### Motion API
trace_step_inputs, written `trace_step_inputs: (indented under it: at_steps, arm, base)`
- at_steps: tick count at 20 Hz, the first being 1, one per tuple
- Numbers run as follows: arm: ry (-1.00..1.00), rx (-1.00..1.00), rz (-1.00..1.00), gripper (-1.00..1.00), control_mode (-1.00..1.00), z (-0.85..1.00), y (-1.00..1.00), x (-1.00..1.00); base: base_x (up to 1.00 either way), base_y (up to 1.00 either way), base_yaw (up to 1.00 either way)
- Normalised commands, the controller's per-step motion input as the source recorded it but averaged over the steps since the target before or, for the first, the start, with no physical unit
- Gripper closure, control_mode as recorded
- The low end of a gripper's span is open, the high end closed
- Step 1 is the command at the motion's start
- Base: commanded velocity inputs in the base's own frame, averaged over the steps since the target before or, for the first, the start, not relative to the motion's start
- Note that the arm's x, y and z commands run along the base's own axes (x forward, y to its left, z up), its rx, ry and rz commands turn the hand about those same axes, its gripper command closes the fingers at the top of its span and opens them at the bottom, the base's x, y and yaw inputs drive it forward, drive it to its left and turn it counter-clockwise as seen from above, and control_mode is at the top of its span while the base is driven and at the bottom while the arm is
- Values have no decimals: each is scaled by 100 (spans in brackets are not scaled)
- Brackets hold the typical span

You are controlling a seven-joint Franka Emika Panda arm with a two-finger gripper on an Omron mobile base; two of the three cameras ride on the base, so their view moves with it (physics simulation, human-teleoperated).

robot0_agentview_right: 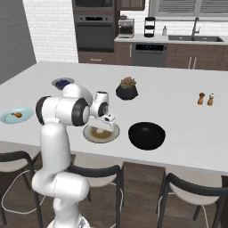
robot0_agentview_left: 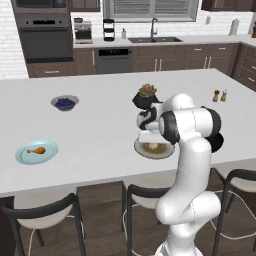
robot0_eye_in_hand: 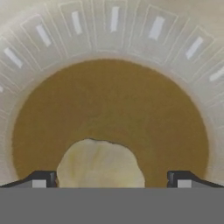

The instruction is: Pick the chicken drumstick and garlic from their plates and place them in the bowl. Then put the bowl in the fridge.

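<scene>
Fingers (robot0_eye_in_hand: 111, 179) fully open, holding nothing, straddling the small off-white garlic bulb (robot0_eye_in_hand: 100, 164) on the grey-rimmed olive-brown plate (robot0_eye_in_hand: 109, 35). Bulb looks light, firm and round, likely to roll. Pinch across its widest middle.

The arm (robot0_agentview_left: 192, 165) is being rendered in glossy white, built of rounded, bulbous segments joined by dark bands at the joints. A black ring is being shown around the elbow. Small dark finger tips (robot0_eye_in_hand: 43, 179) with pale pads are being seen on the tool (robot0_eye_in_hand: 111, 180).

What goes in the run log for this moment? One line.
phase: reaching for garlic | gripper: open, straddling garlic on olive-centred plate | chicken drumstick: on blue plate | black bowl: empty
</scene>
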Motion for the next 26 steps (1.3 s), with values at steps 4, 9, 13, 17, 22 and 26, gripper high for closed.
trace_step_inputs:
  at_steps: [4, 9, 13, 17, 22, 26]
  arm:
    - [0, -1, -5, 100, -100, -23, 11, 26]
    - [0, -2, -3, 100, -100, -15, 9, 4]
    - [0, 0, -5, 100, -100, 4, 0, -45]
    - [-2, 0, -4, 100, -100, 63, -48, -55]
    - [-2, 0, 0, 100, -100, 70, -94, -26]
    - [0, 0, 0, 100, -100, 53, -100, 0]
  base:
    - [0, 0, 0]
    - [0, 0, 0]
    - [0, 0, 0]
    - [0, 0, 0]
    - [0, 0, 0]
    - [0, 0, 0]
